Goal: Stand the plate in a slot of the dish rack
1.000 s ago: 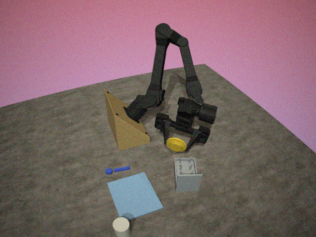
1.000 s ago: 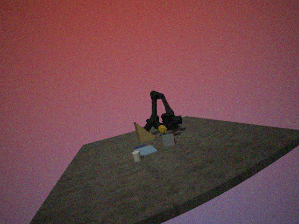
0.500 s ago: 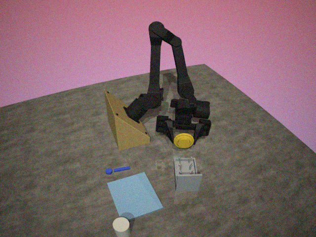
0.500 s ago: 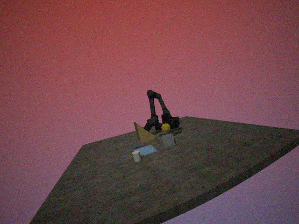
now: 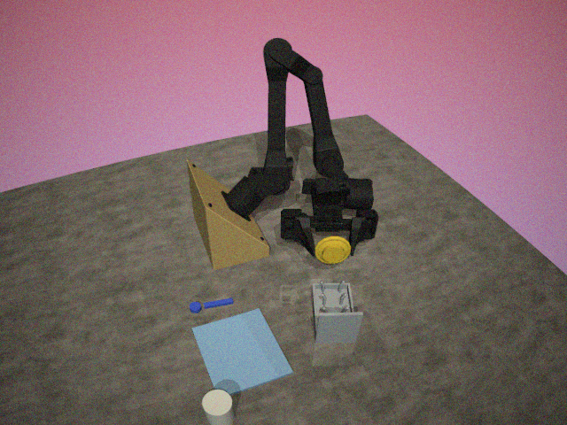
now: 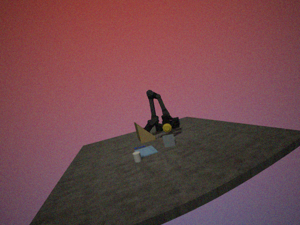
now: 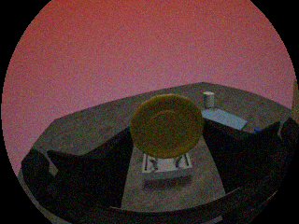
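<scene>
The yellow plate (image 5: 332,244) (image 6: 167,127) (image 7: 167,112) is held off the table, its face steeply tilted towards the top and exterior views. My gripper (image 5: 333,253) (image 7: 167,127) is shut on the plate, with one finger at each side of its rim. The grey dish rack (image 5: 337,327) (image 6: 168,140) (image 7: 167,175) stands on the table in front of the gripper, on the side away from the arm's base. Its small upright rails show inside in the top view. The plate is outside the rack and hides the rack's far part in the wrist view.
A light blue mat (image 5: 241,351) (image 6: 146,151) (image 7: 224,119) lies beside the rack. A blue spoon-like object (image 5: 219,303) (image 6: 139,147) lies near the mat. A white cylinder (image 5: 217,403) (image 6: 137,156) (image 7: 208,100) stands by the mat's corner. A tan wedge (image 5: 236,244) (image 6: 145,136) is at the arm's base.
</scene>
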`<state>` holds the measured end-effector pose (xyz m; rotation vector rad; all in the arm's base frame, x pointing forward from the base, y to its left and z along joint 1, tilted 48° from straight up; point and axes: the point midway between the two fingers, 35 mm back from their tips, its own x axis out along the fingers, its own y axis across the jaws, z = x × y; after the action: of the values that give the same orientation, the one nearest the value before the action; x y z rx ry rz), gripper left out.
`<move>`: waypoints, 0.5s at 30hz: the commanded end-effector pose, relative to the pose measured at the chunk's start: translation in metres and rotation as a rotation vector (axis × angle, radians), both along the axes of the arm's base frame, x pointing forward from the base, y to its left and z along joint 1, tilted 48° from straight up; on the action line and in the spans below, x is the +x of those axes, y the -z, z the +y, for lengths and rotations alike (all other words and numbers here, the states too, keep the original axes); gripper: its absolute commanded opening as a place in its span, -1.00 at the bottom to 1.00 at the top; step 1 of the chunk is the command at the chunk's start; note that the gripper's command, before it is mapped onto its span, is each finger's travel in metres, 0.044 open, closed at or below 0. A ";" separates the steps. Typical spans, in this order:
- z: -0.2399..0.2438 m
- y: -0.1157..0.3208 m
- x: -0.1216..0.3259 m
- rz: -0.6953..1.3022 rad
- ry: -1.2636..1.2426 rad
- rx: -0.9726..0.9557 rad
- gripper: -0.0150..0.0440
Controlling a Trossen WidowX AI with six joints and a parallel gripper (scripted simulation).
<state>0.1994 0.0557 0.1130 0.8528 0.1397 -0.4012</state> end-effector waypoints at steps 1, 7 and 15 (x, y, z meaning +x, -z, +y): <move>0.002 0.003 0.002 -0.002 0.004 -0.006 -0.49; 0.008 0.010 0.008 0.001 0.003 -0.008 -0.49; 0.015 0.019 0.017 -0.004 0.003 0.001 -0.49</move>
<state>0.2135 0.0702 0.1000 0.8656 0.1313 -0.3977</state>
